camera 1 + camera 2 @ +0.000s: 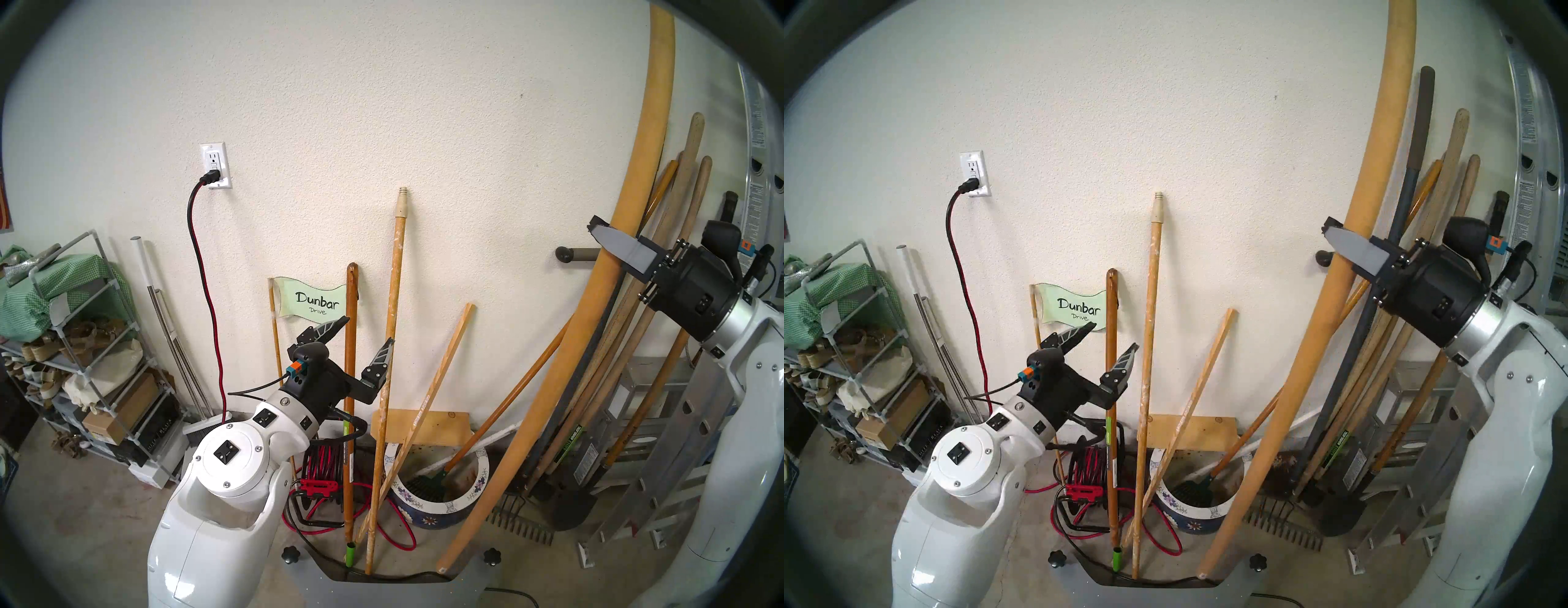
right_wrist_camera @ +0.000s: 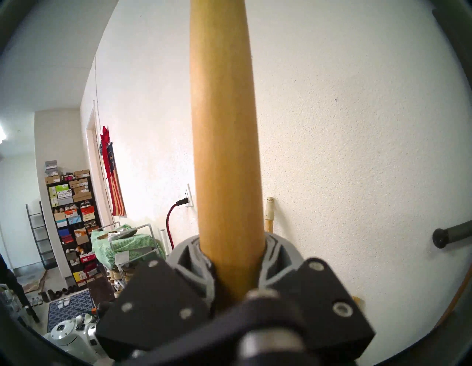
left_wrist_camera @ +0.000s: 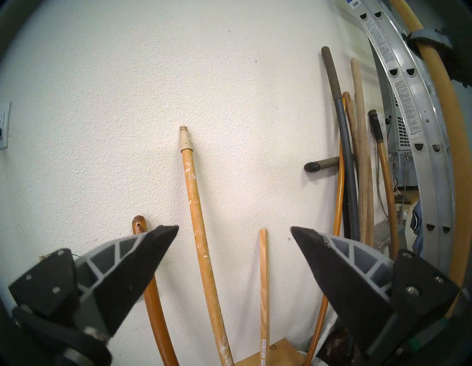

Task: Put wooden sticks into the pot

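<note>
I'm in a home garage: bare concrete floor (image 1: 85,509), shovels and rakes (image 1: 564,501) leaning lower right, an aluminium ladder (image 1: 662,479) beside them, a shoe rack (image 1: 76,361) at left.

Yellow-tan dowel (image 1: 594,293), white-flecked handle (image 1: 390,339), blue white-flowered pot (image 1: 428,511).

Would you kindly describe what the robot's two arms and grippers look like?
Both arms have glossy white shells with silver wrist rings and black square sockets. Each wrist carries a black housing with a small orange-and-teal connector and thin black cables. The left gripper has pointed, dark jaws with grey ribbed lattice sides on black mounts. The right gripper has the same grey ribbed jaws with black pads, bolted to black blocks.
</note>
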Controlling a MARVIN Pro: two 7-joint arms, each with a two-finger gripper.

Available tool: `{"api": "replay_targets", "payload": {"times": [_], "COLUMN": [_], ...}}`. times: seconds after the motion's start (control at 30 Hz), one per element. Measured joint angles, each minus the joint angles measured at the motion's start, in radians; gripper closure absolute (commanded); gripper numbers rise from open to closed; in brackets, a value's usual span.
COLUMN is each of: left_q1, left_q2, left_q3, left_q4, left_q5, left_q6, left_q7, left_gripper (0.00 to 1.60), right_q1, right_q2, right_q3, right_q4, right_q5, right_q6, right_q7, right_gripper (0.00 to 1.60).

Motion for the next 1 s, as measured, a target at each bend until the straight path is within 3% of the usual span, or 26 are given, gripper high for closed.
{"api": "replay_targets", "payload": {"times": [0.37, 0.83, 1.0], "left_q1": [0.0, 0.0, 0.0], "left_q2": [0.0, 0.0, 0.0], "left_q3": [0.0, 0.0, 0.0], "left_q4": [0.0, 0.0, 0.0], "left_q5": [0.0, 0.0, 0.0], "left_q6": [0.0, 0.0, 0.0], "left_q7": [0.0, 0.0, 0.0], "left_gripper": [0.0, 0.0, 0.0], "right_q1": [0.079, 0.173, 0.202], "right_q2": [0.02, 0.051, 0.063], "right_q3": [-0.122, -0.232, -0.288], "right_q4": [0.078, 0.177, 0.243], "right_q5": [0.035, -0.015, -0.072], "right_q6": [0.0, -0.007, -0.052], "right_q7": [-0.204, -0.292, -0.307], "right_gripper": [1.6, 1.6, 1.6]}}
